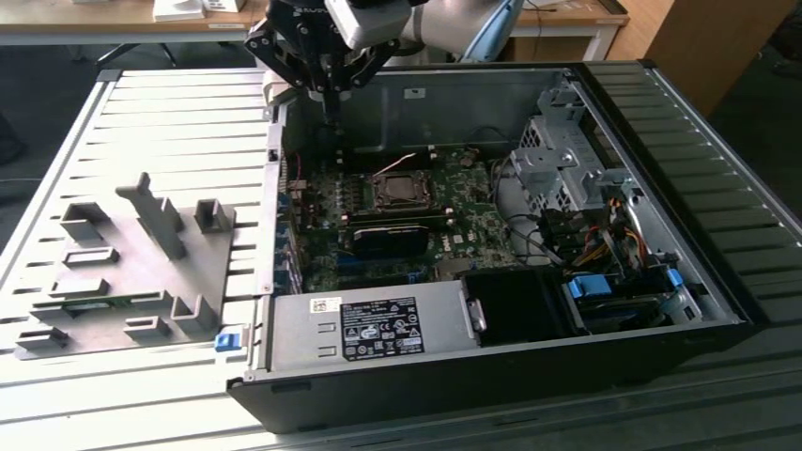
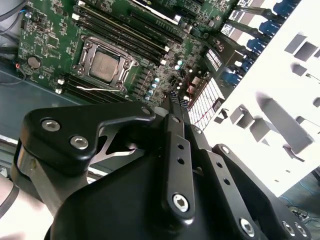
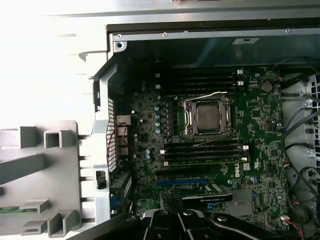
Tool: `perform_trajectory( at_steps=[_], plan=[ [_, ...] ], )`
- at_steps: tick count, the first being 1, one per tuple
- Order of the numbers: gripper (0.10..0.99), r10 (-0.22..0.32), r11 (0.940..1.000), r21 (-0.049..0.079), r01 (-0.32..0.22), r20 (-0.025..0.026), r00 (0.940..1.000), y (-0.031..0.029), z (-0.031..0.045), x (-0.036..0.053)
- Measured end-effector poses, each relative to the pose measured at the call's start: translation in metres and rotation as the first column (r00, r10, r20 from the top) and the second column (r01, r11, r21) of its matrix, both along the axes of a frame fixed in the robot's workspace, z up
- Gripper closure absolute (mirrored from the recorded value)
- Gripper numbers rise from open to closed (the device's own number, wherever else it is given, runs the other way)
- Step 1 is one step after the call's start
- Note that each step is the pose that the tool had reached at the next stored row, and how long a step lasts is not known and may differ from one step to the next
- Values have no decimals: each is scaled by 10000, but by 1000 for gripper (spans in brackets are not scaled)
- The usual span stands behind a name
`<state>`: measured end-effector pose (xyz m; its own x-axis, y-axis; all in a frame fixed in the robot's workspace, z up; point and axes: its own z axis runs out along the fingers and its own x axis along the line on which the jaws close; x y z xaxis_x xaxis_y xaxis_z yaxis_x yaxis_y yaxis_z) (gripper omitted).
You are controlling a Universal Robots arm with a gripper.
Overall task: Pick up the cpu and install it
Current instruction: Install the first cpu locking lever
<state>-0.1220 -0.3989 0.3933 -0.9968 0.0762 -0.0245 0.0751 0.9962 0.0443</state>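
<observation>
From my station I see the gripper (image 1: 333, 120) hanging at the upper centre of the exterior view, just over the far rim of the open computer case (image 1: 501, 371). Its two slim fingers are pressed together into one thin blade. In the second wrist view the tips (image 2: 172, 98) meet with no gap, and I see nothing pinched between them. They are clear of the board below.

The cpu (image 1: 401, 191) lies flat in its socket frame (image 1: 376, 178) near the middle of the motherboard (image 1: 470, 225), a little above the centre of the exterior view. Both wrist views show its silvery-grey top (image 2: 105, 65) (image 3: 209, 116) seated inside the dark frame, square to it. In the first wrist view the thin wire lever (image 3: 202, 97) runs along the frame's edges. The gripper (image 3: 171, 196) is well apart from the chip, with rows of memory slots (image 3: 205, 152) lying between them.

Toward the exterior view's left a grey fixture plate (image 1: 126, 272) with upright blocks rests on the slatted metal table (image 1: 176, 132), just beside the case. At the lower middle of that view the power supply (image 1: 363, 324) sits inside the case, against its near wall.
</observation>
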Motion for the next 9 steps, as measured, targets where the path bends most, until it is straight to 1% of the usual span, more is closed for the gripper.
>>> perform_trajectory(
  at_steps=[6,9],
  plan=[
    [980,-2,10000,1,2,1,10000,6,-4,-1],
    [980,0,10000,-1,0,-1,10000,54,-13,3]
  ],
)
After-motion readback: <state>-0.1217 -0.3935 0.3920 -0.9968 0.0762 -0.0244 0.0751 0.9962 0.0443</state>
